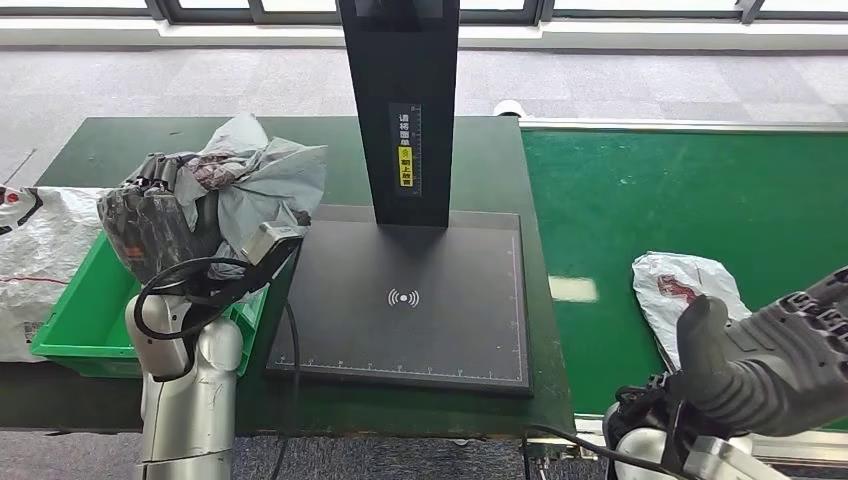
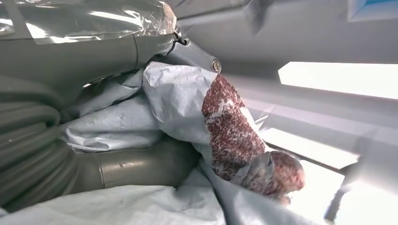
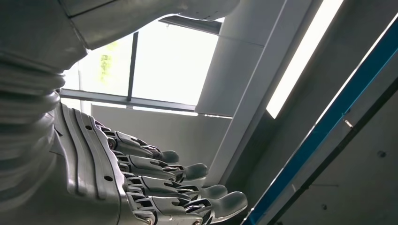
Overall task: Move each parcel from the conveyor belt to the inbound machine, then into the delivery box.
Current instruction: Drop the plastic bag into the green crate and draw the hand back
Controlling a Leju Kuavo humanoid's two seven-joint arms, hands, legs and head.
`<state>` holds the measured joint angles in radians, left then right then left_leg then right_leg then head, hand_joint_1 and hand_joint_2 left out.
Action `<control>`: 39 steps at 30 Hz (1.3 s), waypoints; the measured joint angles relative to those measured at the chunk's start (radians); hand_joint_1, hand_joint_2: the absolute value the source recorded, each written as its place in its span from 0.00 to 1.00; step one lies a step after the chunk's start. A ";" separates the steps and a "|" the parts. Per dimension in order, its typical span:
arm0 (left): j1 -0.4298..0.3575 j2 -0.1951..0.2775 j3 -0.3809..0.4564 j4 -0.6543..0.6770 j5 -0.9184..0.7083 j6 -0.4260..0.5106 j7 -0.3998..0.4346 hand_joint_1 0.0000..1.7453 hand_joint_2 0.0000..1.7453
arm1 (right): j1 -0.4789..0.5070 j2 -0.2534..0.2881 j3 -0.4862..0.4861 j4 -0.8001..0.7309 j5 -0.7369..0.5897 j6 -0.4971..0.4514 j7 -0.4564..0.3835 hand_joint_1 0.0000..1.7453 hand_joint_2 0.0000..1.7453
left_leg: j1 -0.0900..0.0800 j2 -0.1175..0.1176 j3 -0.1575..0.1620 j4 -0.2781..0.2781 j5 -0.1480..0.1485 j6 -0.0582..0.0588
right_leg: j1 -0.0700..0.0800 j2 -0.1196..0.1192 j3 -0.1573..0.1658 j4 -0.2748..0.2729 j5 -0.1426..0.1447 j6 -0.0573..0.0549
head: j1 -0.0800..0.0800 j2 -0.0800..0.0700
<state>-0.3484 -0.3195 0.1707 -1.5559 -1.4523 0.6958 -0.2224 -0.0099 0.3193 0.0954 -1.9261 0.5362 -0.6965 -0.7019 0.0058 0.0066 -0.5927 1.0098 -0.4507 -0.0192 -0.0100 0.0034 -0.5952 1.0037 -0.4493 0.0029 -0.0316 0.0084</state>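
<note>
Nearest in the head view, the right hand (image 1: pixel 770 355) hangs over the near edge of the green conveyor belt (image 1: pixel 690 190), palm raised, holding nothing. The right wrist view shows its fingers (image 3: pixel 187 187) stretched out straight and slightly apart against bright windows and a ceiling beam, which the head view does not give.

Just beyond that hand, a white parcel (image 1: pixel 685 290) with red print lies flat on the belt near its near edge, close to the hand but apart from it. The belt past it runs bare to its far edge.

On the other side, the left hand (image 1: pixel 160 215) is raised above the far part of the green delivery box (image 1: pixel 75 320), which sits at the near left corner of the dark green table (image 1: pixel 110 150). It grips a crumpled grey parcel (image 1: pixel 255 180) that bulges toward the machine. The left wrist view shows the grey wrapper (image 2: pixel 178 93) pressed against the hand, with a speckled red patch on it, a detail too small to read from the head. A white bag (image 1: pixel 40 250) lies at the table's left edge, beside the box.

The inbound machine (image 1: pixel 410 300), a black flat plate with a tall black post at its far edge, fills the table's middle. Grey carpet and window frames lie behind.
</note>
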 joint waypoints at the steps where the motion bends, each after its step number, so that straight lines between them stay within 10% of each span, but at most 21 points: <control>1: -0.005 0.000 0.043 0.037 0.001 0.000 -0.009 1.00 1.00 | 0.000 0.000 0.004 0.004 0.001 0.000 0.000 0.00 1.00 | 0.000 0.000 0.000 0.000 0.000 -0.001 | 0.000 0.000 0.000 0.000 0.000 0.000 | 0.000 0.000; 10: -0.063 0.003 0.302 0.279 -0.064 0.000 0.006 1.00 1.00 | -0.007 0.000 0.028 0.043 0.005 0.000 0.000 0.00 1.00 | 0.001 -0.002 -0.001 0.000 0.001 -0.001 | 0.000 -0.001 0.000 0.000 0.000 0.000 | 0.000 0.000; 20: -0.094 0.019 0.359 0.404 -0.087 0.002 0.059 1.00 1.00 | -0.009 0.000 0.036 0.069 0.005 0.000 0.000 0.00 1.00 | 0.001 -0.002 -0.002 0.000 0.001 -0.001 | 0.000 -0.002 0.000 0.000 0.000 0.000 | 0.000 0.000; 24: -0.111 0.029 0.378 0.456 -0.109 0.002 0.109 0.00 1.00 | -0.011 0.000 0.037 0.078 0.006 0.000 0.000 0.00 1.00 | 0.001 -0.003 -0.001 0.000 0.001 -0.001 | 0.000 -0.002 0.000 0.000 0.000 0.000 | 0.000 0.000; 25: -0.115 0.035 0.379 0.475 -0.110 0.002 0.141 0.00 1.00 | -0.011 0.000 0.038 0.080 0.006 0.000 0.000 0.00 1.00 | 0.001 -0.003 -0.001 0.000 0.001 -0.001 | 0.000 -0.002 0.000 0.000 0.000 0.000 | 0.000 0.000; 29: -0.125 0.059 0.379 0.540 -0.097 0.003 0.219 0.00 0.00 | -0.013 0.000 0.042 0.090 0.007 0.001 0.000 0.00 1.00 | 0.001 -0.003 -0.001 0.000 0.001 -0.001 | 0.000 -0.002 0.000 0.000 0.000 0.000 | 0.000 0.000; 39: -0.126 0.065 0.379 0.552 -0.022 0.003 0.136 0.00 0.00 | -0.017 0.000 0.051 0.116 0.008 0.001 -0.001 0.00 1.00 | 0.001 -0.003 -0.001 0.000 0.001 -0.001 | -0.001 -0.003 0.001 0.000 0.000 0.000 | 0.000 0.000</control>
<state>-0.4743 -0.2544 0.5497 -1.0037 -1.4745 0.6992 -0.0867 -0.0269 0.3193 0.1462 -1.8102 0.5444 -0.6959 -0.7030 0.0067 0.0031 -0.5938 1.0098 -0.4494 -0.0202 -0.0106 0.0006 -0.5943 1.0040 -0.4490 0.0027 -0.0313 0.0084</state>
